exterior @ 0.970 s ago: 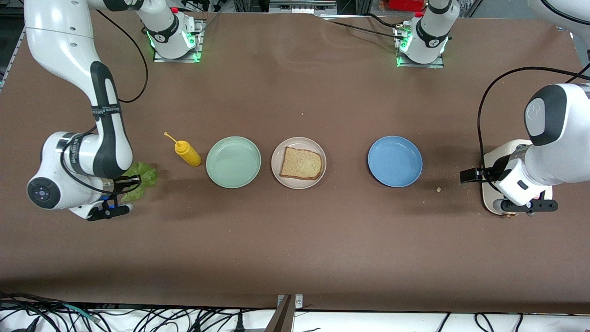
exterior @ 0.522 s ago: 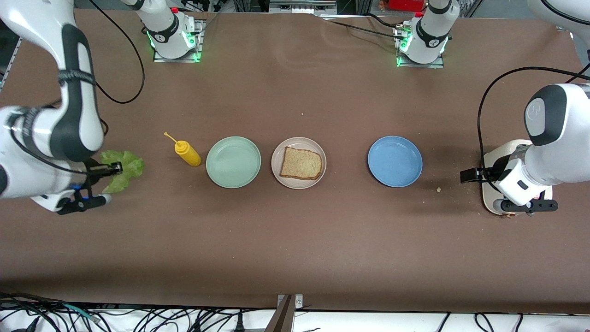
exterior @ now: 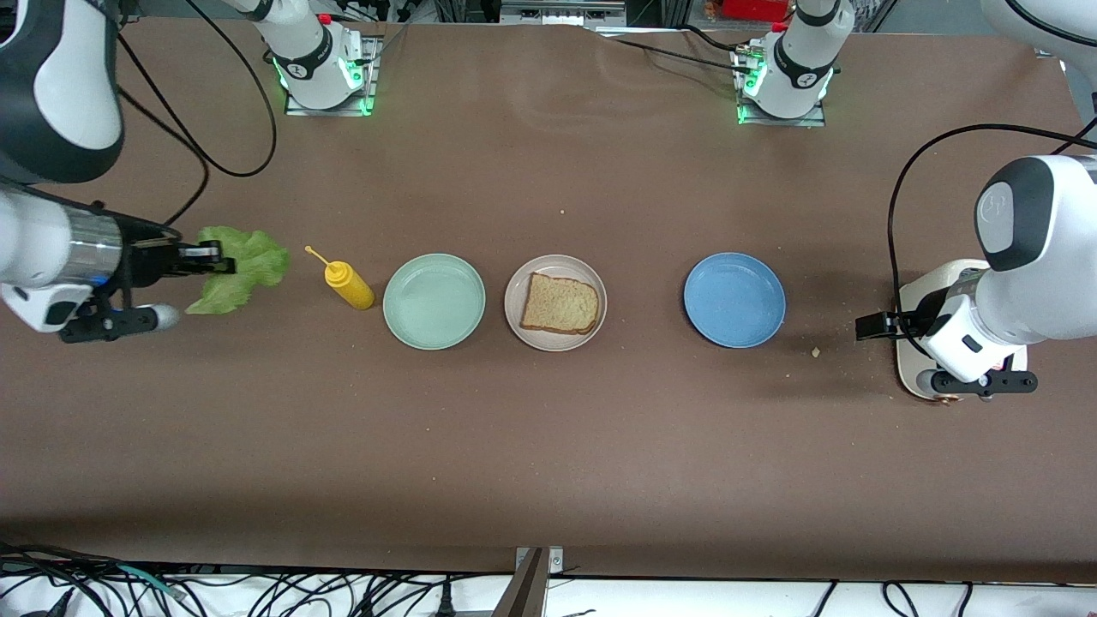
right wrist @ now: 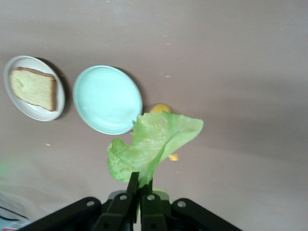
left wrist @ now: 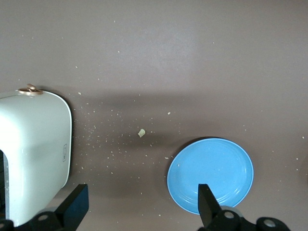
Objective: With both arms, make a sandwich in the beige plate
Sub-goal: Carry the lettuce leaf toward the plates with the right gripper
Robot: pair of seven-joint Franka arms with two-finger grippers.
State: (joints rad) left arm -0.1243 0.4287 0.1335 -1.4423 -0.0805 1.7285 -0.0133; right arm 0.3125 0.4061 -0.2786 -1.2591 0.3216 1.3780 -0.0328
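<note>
The beige plate [exterior: 555, 344] sits mid-table with one slice of brown bread [exterior: 560, 304] lying flat in it; the right wrist view also shows the plate [right wrist: 8, 82] and bread [right wrist: 33, 86]. My right gripper [exterior: 218, 260] is shut on the edge of a ruffled green lettuce leaf [exterior: 248, 257]. It holds the leaf in the air over bare table at the right arm's end, beside the mustard bottle. The leaf [right wrist: 151, 144] droops from the right gripper [right wrist: 142, 185]. My left gripper [exterior: 878, 326] hangs open and empty, waiting between the blue plate and a white toaster.
A yellow mustard bottle [exterior: 347, 284] and a mint-green plate [exterior: 434, 301] lie between the lettuce and the beige plate. A blue plate [exterior: 734, 300] and a white toaster [exterior: 913, 377] stand toward the left arm's end. Crumbs are scattered near the toaster [left wrist: 33, 154].
My right arm has lifted the lettuce off the table and carried it up, now level with the mustard bottle. The left arm has not moved.
</note>
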